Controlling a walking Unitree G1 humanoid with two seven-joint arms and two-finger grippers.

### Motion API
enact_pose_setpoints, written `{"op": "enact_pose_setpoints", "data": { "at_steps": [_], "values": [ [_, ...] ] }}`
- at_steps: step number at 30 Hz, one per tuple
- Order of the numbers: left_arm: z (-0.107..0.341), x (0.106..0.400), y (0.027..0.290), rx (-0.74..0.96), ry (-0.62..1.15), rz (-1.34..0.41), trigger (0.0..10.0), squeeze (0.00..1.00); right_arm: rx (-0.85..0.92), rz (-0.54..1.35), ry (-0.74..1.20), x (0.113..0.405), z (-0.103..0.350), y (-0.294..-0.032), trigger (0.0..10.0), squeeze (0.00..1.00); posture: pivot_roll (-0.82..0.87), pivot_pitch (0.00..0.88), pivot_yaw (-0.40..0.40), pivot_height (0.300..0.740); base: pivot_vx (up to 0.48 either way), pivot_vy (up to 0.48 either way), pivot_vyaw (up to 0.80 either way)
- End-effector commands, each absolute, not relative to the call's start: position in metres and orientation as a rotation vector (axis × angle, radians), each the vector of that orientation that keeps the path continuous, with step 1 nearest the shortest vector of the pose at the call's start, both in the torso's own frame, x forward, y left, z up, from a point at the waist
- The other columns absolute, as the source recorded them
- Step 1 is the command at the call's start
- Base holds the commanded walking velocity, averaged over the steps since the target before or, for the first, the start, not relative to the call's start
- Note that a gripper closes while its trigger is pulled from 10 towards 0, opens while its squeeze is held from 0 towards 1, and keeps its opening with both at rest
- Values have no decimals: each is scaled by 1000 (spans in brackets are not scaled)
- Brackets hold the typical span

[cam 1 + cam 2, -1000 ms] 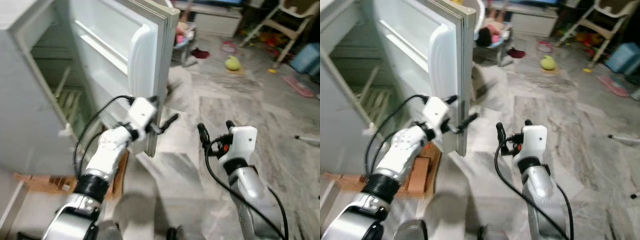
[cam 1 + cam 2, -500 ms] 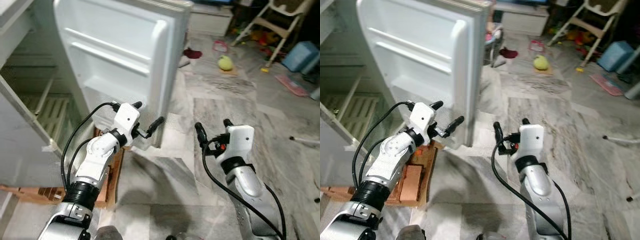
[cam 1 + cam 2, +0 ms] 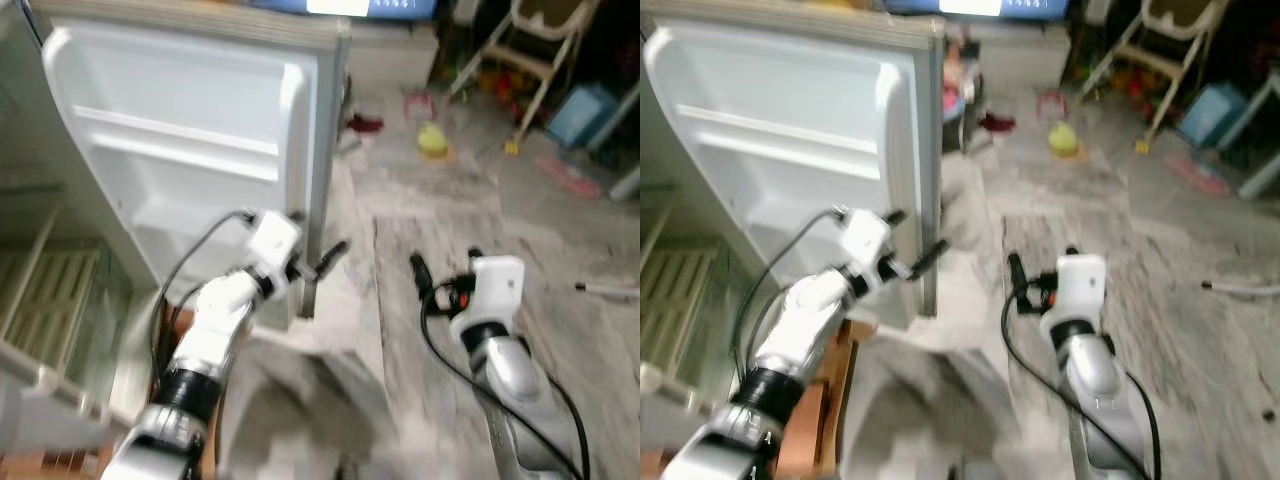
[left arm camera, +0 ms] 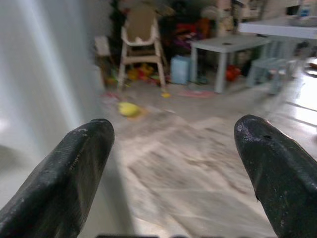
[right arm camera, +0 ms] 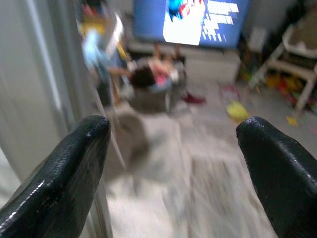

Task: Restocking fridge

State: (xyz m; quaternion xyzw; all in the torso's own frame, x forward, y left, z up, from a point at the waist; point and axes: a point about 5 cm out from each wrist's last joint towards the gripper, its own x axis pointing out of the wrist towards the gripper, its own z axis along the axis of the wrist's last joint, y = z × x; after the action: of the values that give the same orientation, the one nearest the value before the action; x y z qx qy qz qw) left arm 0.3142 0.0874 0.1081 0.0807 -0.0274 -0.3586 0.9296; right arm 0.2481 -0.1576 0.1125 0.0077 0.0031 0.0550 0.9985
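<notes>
The white fridge door (image 3: pixel 190 160) stands wide open with its inner shelves facing me. The fridge body (image 3: pixel 40 290), with a wire shelf inside, lies at the far left. My left gripper (image 3: pixel 318 235) is open, low at the door's free edge. One of its fingers (image 3: pixel 335 250) is past the edge and the other is in front of the inner face. I cannot tell whether it touches. In the left wrist view the door (image 4: pixel 44 74) runs beside one finger. My right gripper (image 3: pixel 445 262) hangs open over the marble floor, right of the door, and holds nothing.
A wooden pallet (image 3: pixel 815 400) sits under the fridge. Beyond the door a person reclines in a seat (image 5: pixel 153 77) before a lit screen (image 5: pixel 203 20). On the floor behind are a yellow toy (image 3: pixel 432 140), a high chair (image 3: pixel 530 40) and a blue bin (image 3: pixel 585 110).
The view has shifted and blurred. The door now shows more of its inner face, swung wider. My left gripper stays at the door's lower edge; the right arm has moved a little.
</notes>
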Motion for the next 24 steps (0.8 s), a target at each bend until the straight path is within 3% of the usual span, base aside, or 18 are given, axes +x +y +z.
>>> {"op": "enact_pose_setpoints", "data": {
  "at_steps": [1,9,24],
  "values": [
    [104,313,99,175,-33,-708,10000,0,20,131,-2,249,114,-152,10000,0,-39,34,-86,740,247,-409,0],
    [100,324,110,213,5,-592,10000,0,18,135,-5,251,114,-152,10000,0,-40,33,-86,740,413,-146,0],
    [112,347,92,283,-10,-615,10000,0,16,128,-7,252,113,-150,10000,0,-52,32,-80,740,463,0,0]
  ]
}}
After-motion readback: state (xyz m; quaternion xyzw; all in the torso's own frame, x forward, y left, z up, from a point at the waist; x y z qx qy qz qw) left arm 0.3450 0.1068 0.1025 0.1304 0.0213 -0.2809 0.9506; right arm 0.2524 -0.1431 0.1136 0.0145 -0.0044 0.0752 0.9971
